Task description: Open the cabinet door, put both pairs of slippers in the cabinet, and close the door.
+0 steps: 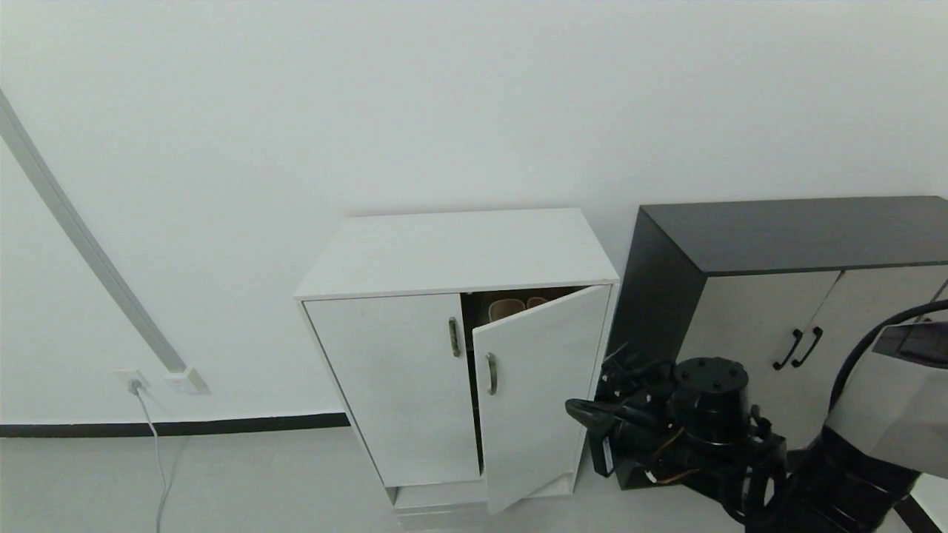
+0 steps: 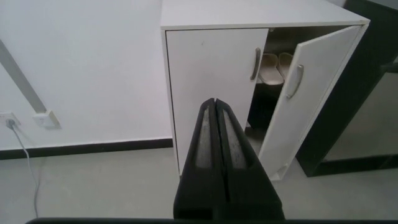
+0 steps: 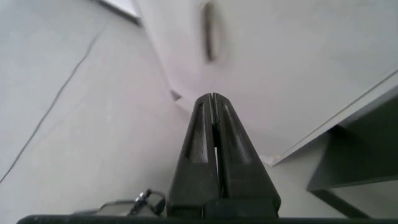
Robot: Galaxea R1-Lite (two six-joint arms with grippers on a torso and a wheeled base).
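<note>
The white cabinet [image 1: 459, 252] stands against the wall with its left door [image 1: 392, 385] closed and its right door [image 1: 541, 392] swung partly outward. Through the gap, a pair of beige slippers [image 1: 518, 305] rests on the upper shelf, and the same slippers [image 2: 277, 67] appear in the left wrist view. My right gripper [image 1: 576, 409] is shut and empty, low beside the outer face of the right door [image 3: 298, 68], below its handle [image 3: 209, 31]. My left gripper [image 2: 214, 102] is shut and empty, held back from the cabinet front [image 2: 214, 81] above the floor.
A black-topped cabinet [image 1: 800, 233] with grey doors stands immediately to the right of the white one. A wall socket with a hanging cable [image 1: 135, 386] and a slanted wall conduit [image 1: 81, 237] are at the left. Open grey floor [image 1: 222, 481] lies before the cabinet.
</note>
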